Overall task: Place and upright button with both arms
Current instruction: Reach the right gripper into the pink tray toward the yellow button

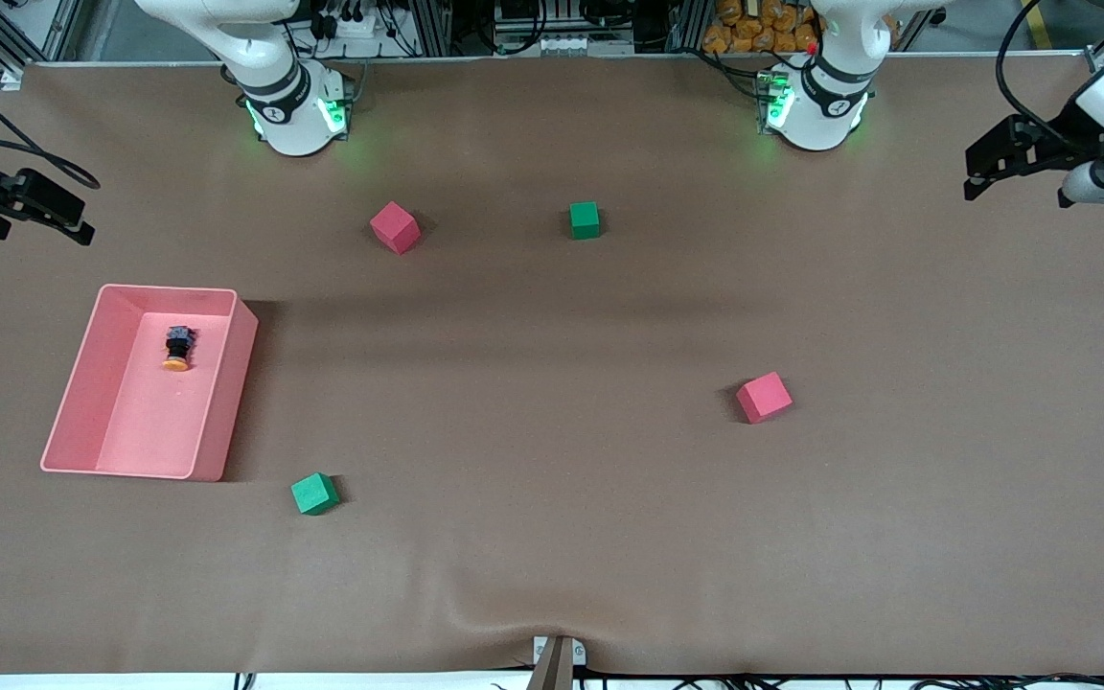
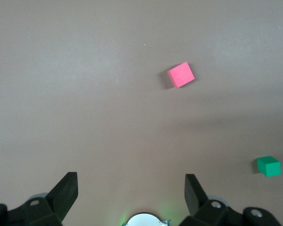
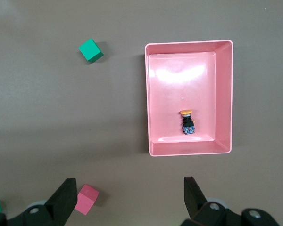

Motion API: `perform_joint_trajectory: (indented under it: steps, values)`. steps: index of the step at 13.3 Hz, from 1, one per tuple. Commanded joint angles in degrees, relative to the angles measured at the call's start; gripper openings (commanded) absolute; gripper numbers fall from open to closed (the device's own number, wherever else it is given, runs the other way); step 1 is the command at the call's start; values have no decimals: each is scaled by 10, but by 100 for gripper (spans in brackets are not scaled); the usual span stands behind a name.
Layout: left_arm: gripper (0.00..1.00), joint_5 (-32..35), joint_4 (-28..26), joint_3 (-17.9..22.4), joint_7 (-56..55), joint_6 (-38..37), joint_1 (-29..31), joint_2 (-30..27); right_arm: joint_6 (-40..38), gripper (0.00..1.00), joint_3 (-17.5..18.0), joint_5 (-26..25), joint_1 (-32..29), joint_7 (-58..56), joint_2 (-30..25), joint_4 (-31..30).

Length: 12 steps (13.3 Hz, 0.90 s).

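Brown cloth-covered table [image 1: 552, 537] seen from high across, two white Franka arms based along the top edge, green lights at both bases.

Pink rectangular bin [image 1: 218, 412] toward the right arm's end of the table. Inside it, in the part of the bin farther from the front camera, the button [image 1: 177, 348], lying on its side on the bin floor, orange cap pointing toward the front camera, black blocky body pointing toward the robots' bases. Not touching any wall of the bin.

Right gripper [image 1: 30, 203] up in the air at the right arm's end of the table, over bare cloth near the table edge, not over the bin. Fingers [image 3: 66, 195] spread wide in the right wrist view, nothing between them; bin and button visible well below.

Left gripper [image 1: 1002, 158] up in the air at the left arm's end of the table, over bare cloth. Fingers [image 2: 68, 188] likewise spread wide and holding nothing in the left wrist view.

Four foam cubes scattered on the cloth, all well apart. Red cube [image 1: 395, 227] and green cube [image 1: 585, 219] close to the robots' bases, between the two arms. Second red cube [image 1: 764, 397] toward the left arm's end. Second green cube [image 1: 314, 494] near the bin's corner closest to the front camera, not touching it.
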Motion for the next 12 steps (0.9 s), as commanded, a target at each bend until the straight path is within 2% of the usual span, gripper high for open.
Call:
perform_joint_trajectory:
  steps: [1, 5, 8, 12]
  values:
    - [100, 6, 20, -4, 1, -6, 7, 8, 7, 100, 8, -2, -11, 0, -18, -17]
    - [100, 8, 22, -4, 2, -6, 8, 10, 27, 100, 6, -2, -18, -14, -17, -39]
    - [100, 7, 20, -4, -4, -8, 16, 10, 88, 100, 6, -2, -45, -39, -13, -103]
    - [100, 5, 18, -5, -3, -4, 14, 12, 198, 100, 5, -10, -54, -53, 22, -219]
